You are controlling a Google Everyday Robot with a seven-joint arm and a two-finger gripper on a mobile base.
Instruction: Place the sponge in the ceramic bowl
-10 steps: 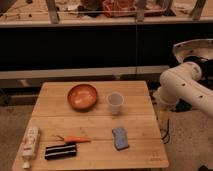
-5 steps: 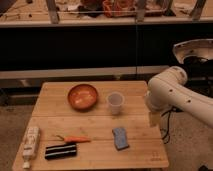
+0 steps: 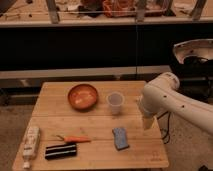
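The light-blue sponge (image 3: 120,138) lies flat on the wooden table (image 3: 95,125), near the front right. The orange-brown ceramic bowl (image 3: 83,96) sits at the table's back middle with nothing in it. My white arm reaches in from the right over the table's right edge. Its lower end, the gripper (image 3: 148,123), hangs just right of and above the sponge, apart from it and far from the bowl.
A translucent white cup (image 3: 115,102) stands between the bowl and the arm. A black ridged block (image 3: 61,150), a thin orange carrot (image 3: 75,139) and a white bottle (image 3: 31,143) lie at the front left. Dark shelving runs behind the table.
My arm has swung leftward from beyond the table's right side to over its right edge, closer to the sponge. The objects on the table have not moved.
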